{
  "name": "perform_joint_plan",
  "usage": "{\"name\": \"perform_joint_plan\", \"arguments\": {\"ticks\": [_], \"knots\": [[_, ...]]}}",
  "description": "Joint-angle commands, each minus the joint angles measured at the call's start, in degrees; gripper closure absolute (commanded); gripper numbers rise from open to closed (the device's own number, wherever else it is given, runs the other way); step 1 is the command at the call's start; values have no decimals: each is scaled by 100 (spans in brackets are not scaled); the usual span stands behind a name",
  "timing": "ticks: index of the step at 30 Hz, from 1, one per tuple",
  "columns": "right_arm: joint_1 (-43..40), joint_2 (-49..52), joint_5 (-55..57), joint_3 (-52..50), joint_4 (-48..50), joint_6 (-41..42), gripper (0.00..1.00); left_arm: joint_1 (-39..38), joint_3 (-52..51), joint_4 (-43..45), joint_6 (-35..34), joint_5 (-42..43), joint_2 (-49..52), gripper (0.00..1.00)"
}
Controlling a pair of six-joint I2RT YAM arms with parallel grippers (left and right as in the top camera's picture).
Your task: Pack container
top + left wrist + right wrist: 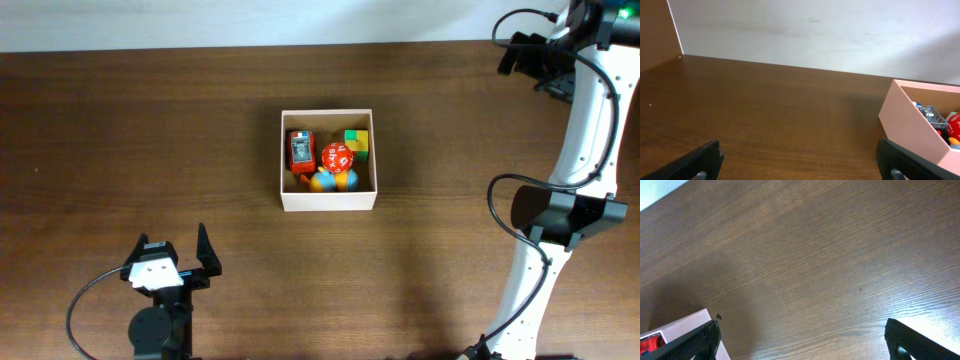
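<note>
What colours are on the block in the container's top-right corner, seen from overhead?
Green and yellow. The block in the container shows best in the overhead view.

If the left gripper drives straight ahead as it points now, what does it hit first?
Likely the white wall behind the table: the left gripper faces bare brown wooden table, and the square white-walled container sits off to its right. Clearance past its right finger is hard to judge.

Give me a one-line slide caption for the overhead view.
Square white-walled cardboard container holds small colourful toys; left gripper, right gripper open.
</note>
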Motion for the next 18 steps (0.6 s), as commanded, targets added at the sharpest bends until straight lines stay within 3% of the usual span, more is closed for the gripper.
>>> {"name": "perform_joint_plan", "arguments": {"ticks": [1,11,18], "knots": [[350,-247,-31,98,-31,33,1,28,-55,20,90,101,-63,1],[1956,-1338,59,98,-24,-13,1,28,-55,20,92,101,-63,1],[3051,-2356,1659,-706,621,-297,1,28,-55,20,90,101,-63,1]]}}
